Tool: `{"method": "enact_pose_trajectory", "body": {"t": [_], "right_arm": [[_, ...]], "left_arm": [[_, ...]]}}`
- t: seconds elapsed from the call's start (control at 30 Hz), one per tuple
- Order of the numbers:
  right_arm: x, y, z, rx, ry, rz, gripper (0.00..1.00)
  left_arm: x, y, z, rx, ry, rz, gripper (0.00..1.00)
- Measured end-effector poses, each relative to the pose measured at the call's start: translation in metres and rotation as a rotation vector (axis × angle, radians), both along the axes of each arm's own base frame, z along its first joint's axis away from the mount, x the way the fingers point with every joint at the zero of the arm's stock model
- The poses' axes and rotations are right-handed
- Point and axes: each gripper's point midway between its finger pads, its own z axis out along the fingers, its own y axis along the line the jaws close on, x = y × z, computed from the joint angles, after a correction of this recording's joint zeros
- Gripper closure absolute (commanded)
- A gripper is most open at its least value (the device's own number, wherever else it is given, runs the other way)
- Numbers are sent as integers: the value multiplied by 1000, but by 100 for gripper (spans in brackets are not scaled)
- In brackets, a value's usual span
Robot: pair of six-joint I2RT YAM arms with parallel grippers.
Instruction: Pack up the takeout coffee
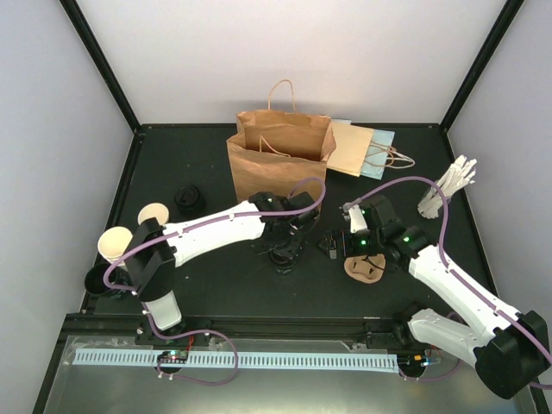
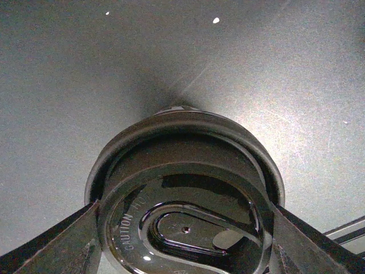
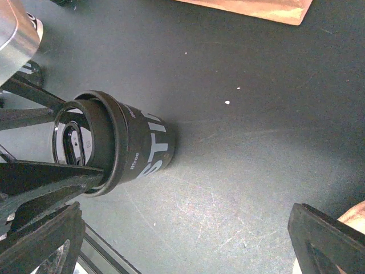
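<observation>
A: Start nearest us. What is the right hand doing?

B: It holds nothing. Its fingers are spread wide and it hovers low over the dark surface, just beside the lidded cup. The pulp carrier lies by its wrist on the near side. My guess is that it is placed to steady the cup or take it over.

A: And the cup itself?

B: It stands upright near the middle of the surface, in a black sleeve with white lettering and a black lid on top. The left hand is over it with a finger against each side of the lid's rim, a fairly wide hold because the lid is wide. Gripping there could seat the lid or give a lift point clear of the sleeve. I can't tell which.

A: Any other coffee?

B: At the left, beside the left arm, there is a nearer open cup and a farther open cup. Both are cream, have no lids and sit well apart from both hands. A stack of black lids sits just beyond them, handy for capping.

A: Where would it all go?

B: Farthest back, the brown paper bag stands with its mouth open, right behind the left hand — a short carry, I'd judge. A smaller bag lies on its side next to it.
</observation>
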Motion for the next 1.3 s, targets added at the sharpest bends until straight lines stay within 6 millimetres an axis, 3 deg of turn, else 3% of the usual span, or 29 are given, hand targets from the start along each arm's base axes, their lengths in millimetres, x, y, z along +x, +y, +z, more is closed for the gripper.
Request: {"method": "enact_pose_trajectory", "body": {"t": [0.5, 0.8, 1.0, 1.17, 1.3], "right_arm": [[0, -3, -2, -9, -10, -10, 0], [1, -4, -2, -17, -14, -16, 0], [1, -4, -2, -15, -13, -15, 0], [1, -3, -1, -7, -13, -12, 0], [2, -2, 0, -1, -18, -12, 0]], "left_arm": [[5, -6, 2, 23, 3, -12, 18], [11, -14, 19, 1, -18, -18, 14], [11, -13, 20, 6, -17, -22, 13], [12, -10, 23, 13, -30, -35, 6], [12, -8, 38, -18, -72, -70, 1]]}}
